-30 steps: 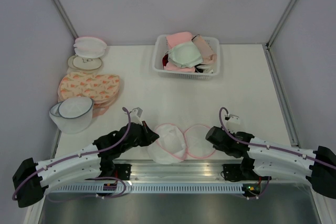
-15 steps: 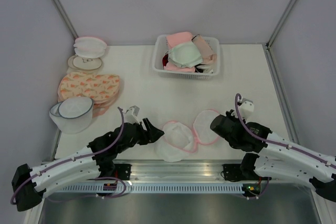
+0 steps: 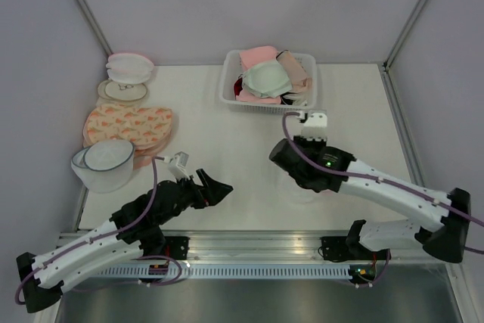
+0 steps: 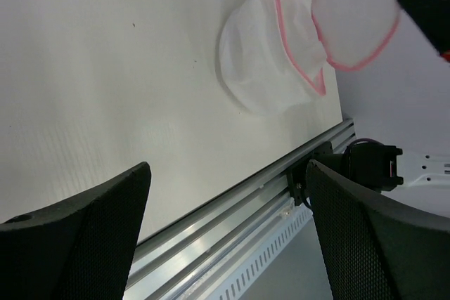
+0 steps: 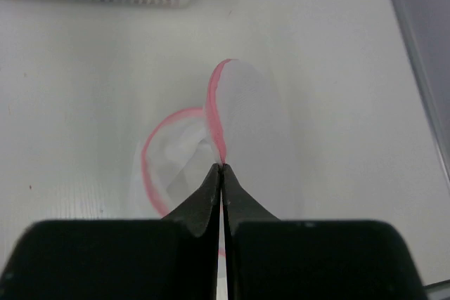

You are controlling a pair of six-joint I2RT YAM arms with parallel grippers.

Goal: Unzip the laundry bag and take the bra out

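Observation:
The laundry bag [image 5: 246, 124], white mesh with pink trim, is unzipped into two halves. My right gripper [image 5: 223, 166] is shut on the pink rim and holds one half upright, while the other half [image 4: 271, 57] rests on the table. Pale folds show inside that lower half, and I cannot tell what they are. In the top view the right arm [image 3: 302, 160] covers most of the bag. My left gripper [image 4: 226, 173] is open and holds nothing, a short way left of the bag near the table's front edge [image 3: 219, 189]. A pale mint-green bra [image 3: 266, 77] lies on top of the basket's pile.
A white basket [image 3: 227, 96] of bras stands at the back centre. Along the left are a mesh dome with a dark blue rim [image 3: 106, 163], flat orange-patterned bags [image 3: 128, 125] and round pink-and-white bags [image 3: 128, 66]. A metal rail [image 3: 249, 243] runs along the front edge.
My left gripper has opened, let go of the bag and risen a little. The right gripper has carried the bag's rim up, away from the front edge and towards the table's middle.

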